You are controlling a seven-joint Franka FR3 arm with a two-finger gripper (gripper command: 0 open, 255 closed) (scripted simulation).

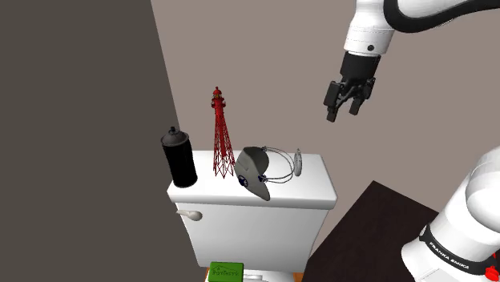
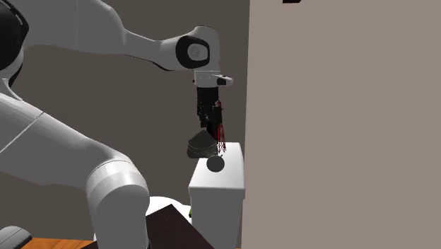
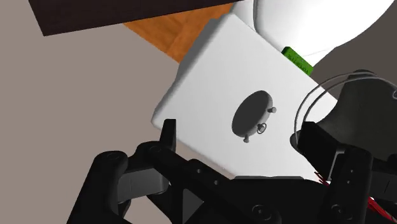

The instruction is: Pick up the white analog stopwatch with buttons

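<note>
End effector [image 1: 343,114] pointing down, fingers apart, high over stopwatch [image 3: 255,115]

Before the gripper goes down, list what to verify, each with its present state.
1. Fingers of the gripper apart: ok.
2. The stopwatch in the wrist view, ahead between the fingers: ok.
3. The stopwatch free on the tank lid, untouched: ok.
4. Room beside the grey cap-shaped object, whose wire loops reach toward the stopwatch: cannot tell.
5. The red tower and black can beyond that object, away from the stopwatch: ok.
</note>
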